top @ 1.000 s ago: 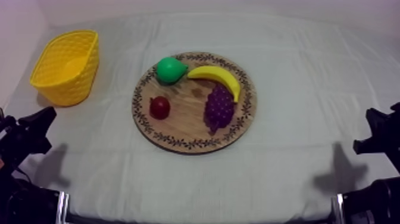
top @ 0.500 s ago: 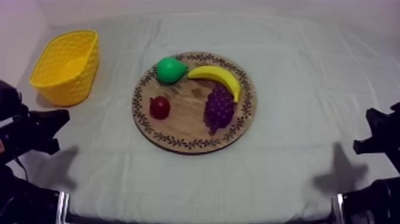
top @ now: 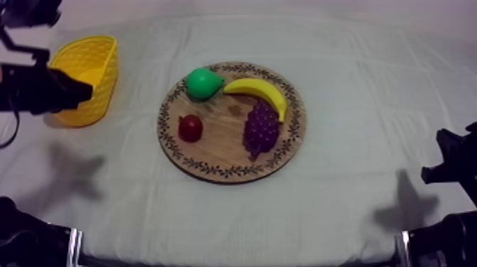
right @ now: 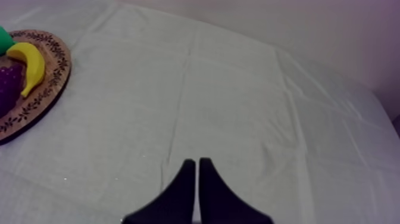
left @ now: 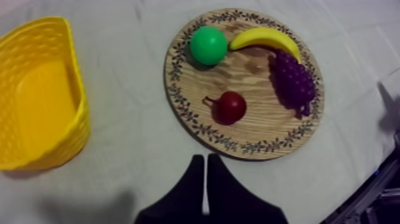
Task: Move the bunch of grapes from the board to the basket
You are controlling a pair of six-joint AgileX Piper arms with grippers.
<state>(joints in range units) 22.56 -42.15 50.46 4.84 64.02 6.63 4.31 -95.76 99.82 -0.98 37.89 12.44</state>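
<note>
The purple bunch of grapes (top: 261, 129) (left: 293, 80) lies on the right half of the round wooden board (top: 220, 145) (left: 256, 128), just below the banana (top: 259, 91). The yellow basket (top: 89, 53) (left: 41, 113) stands at the far left of the table with nothing in it. My left gripper (top: 89, 91) (left: 205, 158) hovers in front of the basket, well left of the board, its fingers together on nothing. My right gripper (top: 440, 135) (right: 196, 161) sits low at the right edge, shut and holding nothing. From there the board's rim (right: 56, 65) and the grapes (right: 9, 89) show far off.
A green pear (top: 203, 83) (left: 208, 45) lies at the board's back left. A small red fruit (top: 190, 128) (left: 231, 107) sits at its front left. Bare cloth (top: 369, 106) spreads around the board and across the right side.
My left arm has lifted from its low place at the left edge and swung up and back to the basket's front. The right arm and the fruit have not moved.
</note>
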